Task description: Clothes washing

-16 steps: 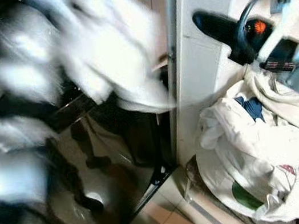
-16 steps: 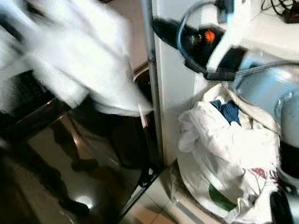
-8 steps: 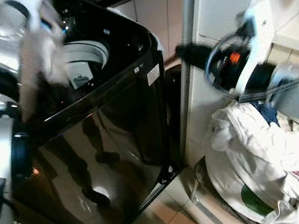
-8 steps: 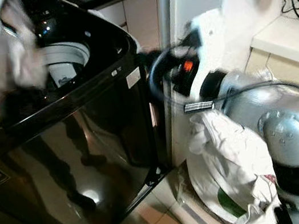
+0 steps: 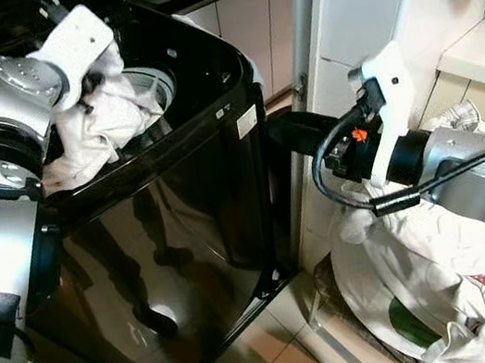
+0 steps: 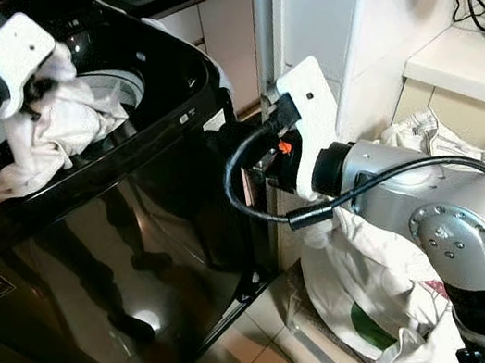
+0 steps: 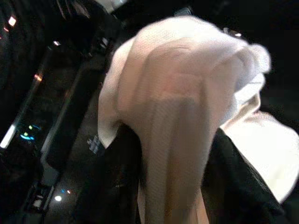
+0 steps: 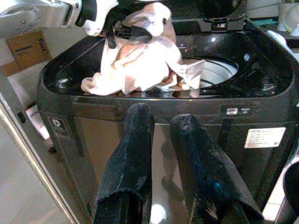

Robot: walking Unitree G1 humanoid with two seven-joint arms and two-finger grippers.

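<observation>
**White garment held over the washer drum**

My left claw (image 8: 122, 29) is clenched on a white garment (image 5: 105, 121), which hangs just below it over the open drum (image 8: 219, 72) of the black washing machine (image 5: 178, 240), its lower folds draped on the rim. My right claw (image 8: 161, 135) hovers beside the machine's front, well apart from the cloth, fingers slightly parted and grasping nothing. Behind that arm lies a pile of laundry (image 5: 420, 282) on the floor.

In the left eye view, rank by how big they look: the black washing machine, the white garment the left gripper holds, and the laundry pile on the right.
1. Black washing machine.
2. Laundry pile, partly hidden by the right arm.
3. White garment in the left gripper.
</observation>
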